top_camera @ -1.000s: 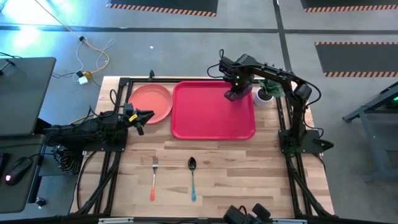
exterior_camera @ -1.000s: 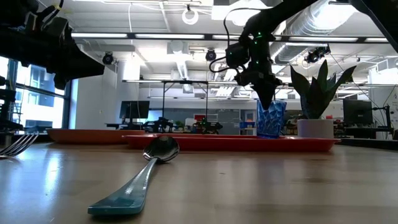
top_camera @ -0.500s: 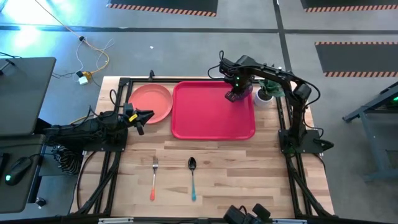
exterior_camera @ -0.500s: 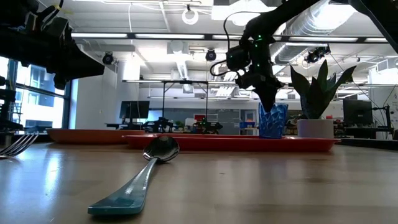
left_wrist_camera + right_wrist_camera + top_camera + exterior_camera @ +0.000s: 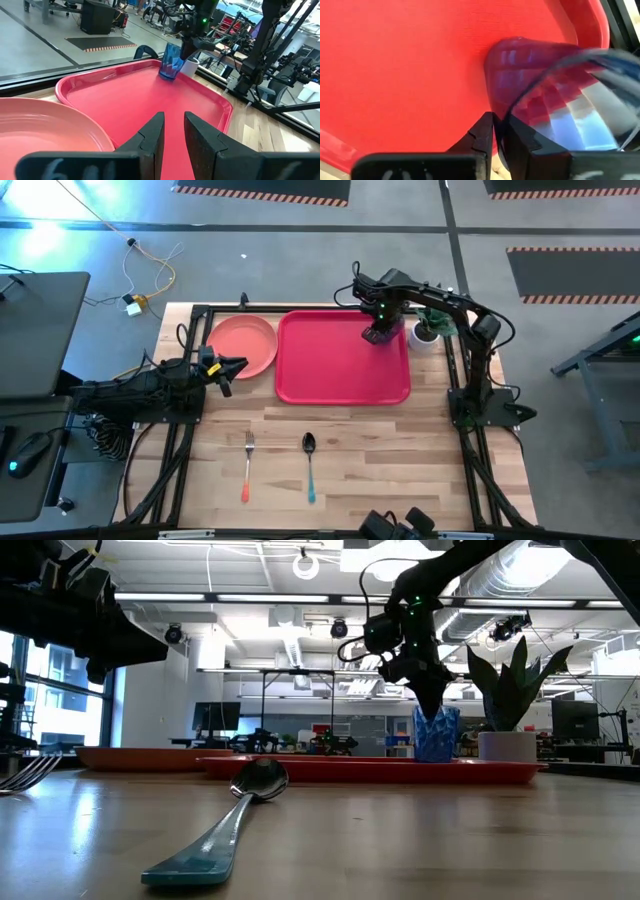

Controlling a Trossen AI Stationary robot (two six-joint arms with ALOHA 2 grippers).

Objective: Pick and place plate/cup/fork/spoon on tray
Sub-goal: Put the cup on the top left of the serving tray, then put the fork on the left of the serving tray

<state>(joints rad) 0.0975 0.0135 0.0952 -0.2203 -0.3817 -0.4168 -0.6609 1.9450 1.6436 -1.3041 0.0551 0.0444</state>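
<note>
The blue cup stands in the far right corner of the red tray; it also shows in the left wrist view. My right gripper is above it, starting to open. The pink plate lies on the table left of the tray. The fork and the spoon lie side by side near the table's front. My left gripper waits by the plate's near edge, slightly open and empty. My right gripper pinches the cup's wall at its rim, one finger inside the cup and one outside. The fingers come from above, pointing down. The cup is near upright, with its base on the tray's floor.
A white pot with a green plant stands just right of the tray's far right corner, close to my right gripper. Dark frame rails run along the table's left and right edges.
My right gripper has gone down a little with the cup at the tray's far right corner. It is starting to open.
</note>
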